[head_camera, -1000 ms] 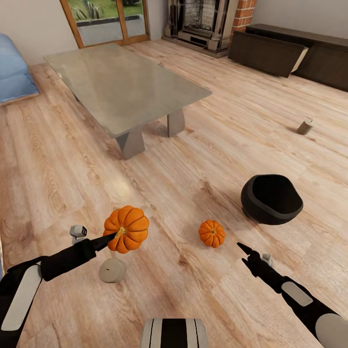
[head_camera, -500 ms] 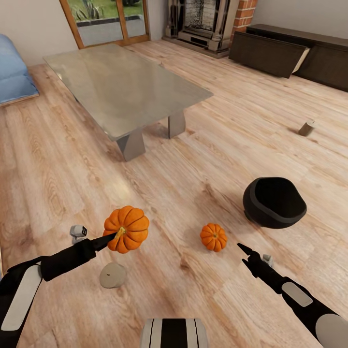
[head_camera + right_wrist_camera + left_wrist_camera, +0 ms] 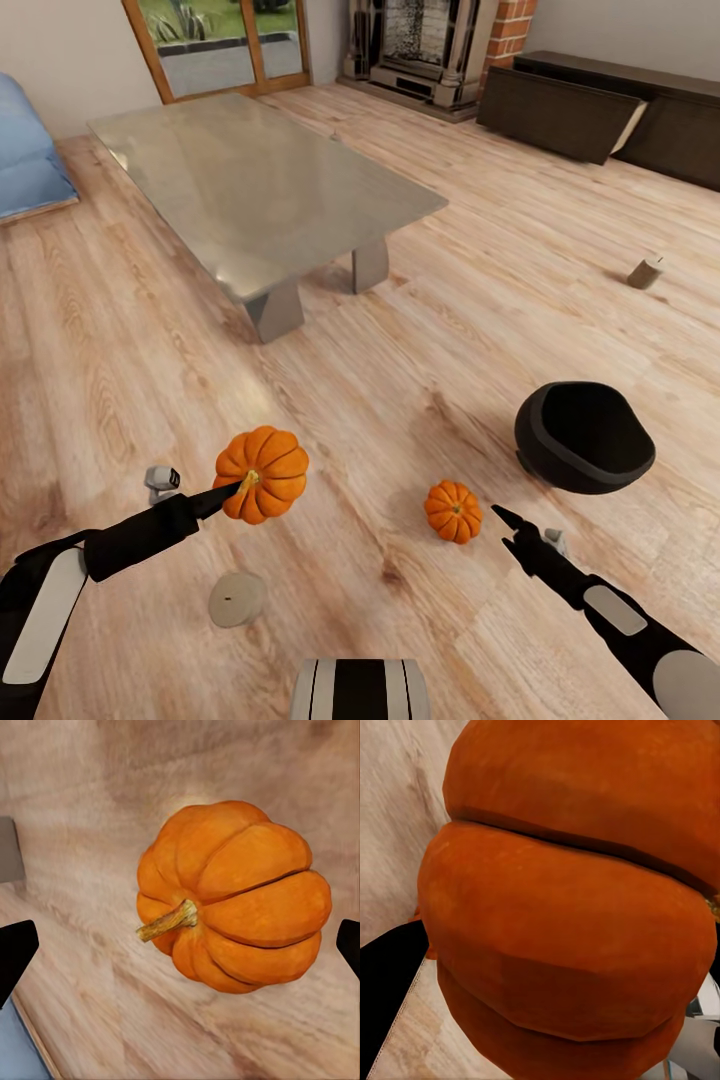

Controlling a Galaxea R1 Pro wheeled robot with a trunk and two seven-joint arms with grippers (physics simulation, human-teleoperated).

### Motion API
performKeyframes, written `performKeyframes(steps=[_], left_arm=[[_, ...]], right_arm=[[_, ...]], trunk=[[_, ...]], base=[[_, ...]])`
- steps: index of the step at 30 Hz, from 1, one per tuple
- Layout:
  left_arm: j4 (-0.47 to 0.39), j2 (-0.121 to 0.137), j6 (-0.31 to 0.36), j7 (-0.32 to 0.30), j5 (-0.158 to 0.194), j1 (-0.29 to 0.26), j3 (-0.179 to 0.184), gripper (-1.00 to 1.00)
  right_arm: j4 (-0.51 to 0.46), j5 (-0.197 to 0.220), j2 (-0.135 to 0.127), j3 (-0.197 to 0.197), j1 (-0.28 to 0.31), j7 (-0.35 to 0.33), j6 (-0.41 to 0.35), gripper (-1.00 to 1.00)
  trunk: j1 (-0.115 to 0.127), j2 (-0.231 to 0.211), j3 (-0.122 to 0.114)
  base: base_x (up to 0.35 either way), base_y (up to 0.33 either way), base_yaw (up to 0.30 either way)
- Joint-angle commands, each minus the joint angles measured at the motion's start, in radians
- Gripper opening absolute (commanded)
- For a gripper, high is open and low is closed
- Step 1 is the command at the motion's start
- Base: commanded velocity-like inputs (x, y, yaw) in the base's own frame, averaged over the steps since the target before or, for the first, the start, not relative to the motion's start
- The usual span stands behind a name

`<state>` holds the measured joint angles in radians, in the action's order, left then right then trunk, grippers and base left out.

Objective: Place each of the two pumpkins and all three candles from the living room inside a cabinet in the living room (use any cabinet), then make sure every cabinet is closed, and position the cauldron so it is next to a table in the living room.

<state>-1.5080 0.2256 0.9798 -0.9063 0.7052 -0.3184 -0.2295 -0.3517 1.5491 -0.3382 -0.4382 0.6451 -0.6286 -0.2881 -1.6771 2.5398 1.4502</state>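
Observation:
The bigger pumpkin [image 3: 264, 472] hangs above the floor with my left gripper [image 3: 238, 488] shut on it at the stem; in the left wrist view its orange ribs [image 3: 570, 915] sit right up against the camera. On the planks lies the small pumpkin [image 3: 453, 511] [image 3: 240, 900], just left of my open right gripper [image 3: 506, 524], whose fingertips [image 3: 15, 952] flank it without touching. The black cauldron [image 3: 585, 437] stands upright on the floor to the right. One candle [image 3: 237, 599] rests near my left arm, another candle [image 3: 644, 272] far right. The cabinet [image 3: 560, 115] has one panel tilted open.
The grey-green table [image 3: 250, 180] stands ahead at centre-left on chunky legs. A blue sofa [image 3: 30, 150] is at the far left, a brick fireplace [image 3: 430, 45] and a glass door at the back. Open wood floor lies between table and cabinet.
The whole view has shifted: floor things slid down and right in the picture, so the small pumpkin now lies closer to my right gripper. Both arms hold the same pose.

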Motion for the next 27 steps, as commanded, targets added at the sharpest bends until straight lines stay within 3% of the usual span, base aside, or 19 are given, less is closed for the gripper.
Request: performKeyframes(steps=[1, 7, 27], left_arm=[[0.0, 0.0, 0.005, -0.003, 0.003, 0.0, -0.001, -1.0], [0.0, 0.001, 0.005, -0.003, 0.003, 0.0, -0.001, -1.0], [0.0, 0.0, 0.005, -0.003, 0.005, 0.0, -0.001, -1.0]], right_arm=[[0.005, 0.011, -0.001, -0.005, 0.001, -0.002, -0.005, 1.0], [0.009, 0.01, -0.001, -0.005, 0.001, -0.001, -0.005, 1.0], [0.01, 0.009, 0.001, -0.007, 0.001, 0.061, 0.026, 1.0]], trunk=[[0.0, 0.0, 0.001], [0.0, 0.0, 0.001], [-0.007, 0.004, 0.059]], base=[[0.082, 0.057, 0.0], [0.018, 0.012, 0.0], [0.0, 0.0, 0.0]])
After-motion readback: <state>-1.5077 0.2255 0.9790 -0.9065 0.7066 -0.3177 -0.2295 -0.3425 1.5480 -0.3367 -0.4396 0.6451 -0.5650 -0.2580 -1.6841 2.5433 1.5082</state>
